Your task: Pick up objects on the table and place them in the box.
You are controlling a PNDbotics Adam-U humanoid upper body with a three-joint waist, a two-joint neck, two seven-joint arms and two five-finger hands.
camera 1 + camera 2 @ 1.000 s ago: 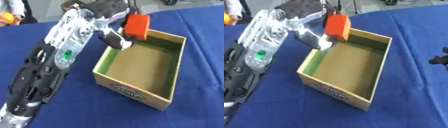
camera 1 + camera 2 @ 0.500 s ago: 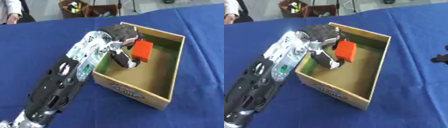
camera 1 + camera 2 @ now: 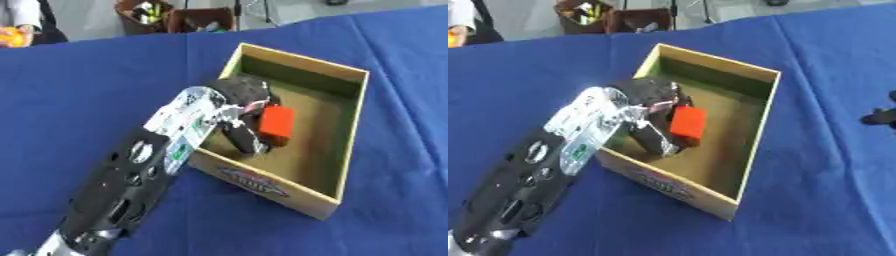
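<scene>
The left hand (image 3: 243, 102) reaches over the near-left wall of the cardboard box (image 3: 350, 125) on the blue worktop (image 3: 87, 90), fingers and thumb curled round the orange block (image 3: 276, 122) low inside the box, while the right hand (image 3: 881, 116) shows only as dark fingertips at the right edge, fingers' state unreadable.

An orange-red block (image 3: 276, 122) stands upright inside the box (image 3: 351, 137), near its middle, low over the floor. The box is open-topped cardboard with a green lining, set askew on the blue counter (image 3: 87, 90).
</scene>
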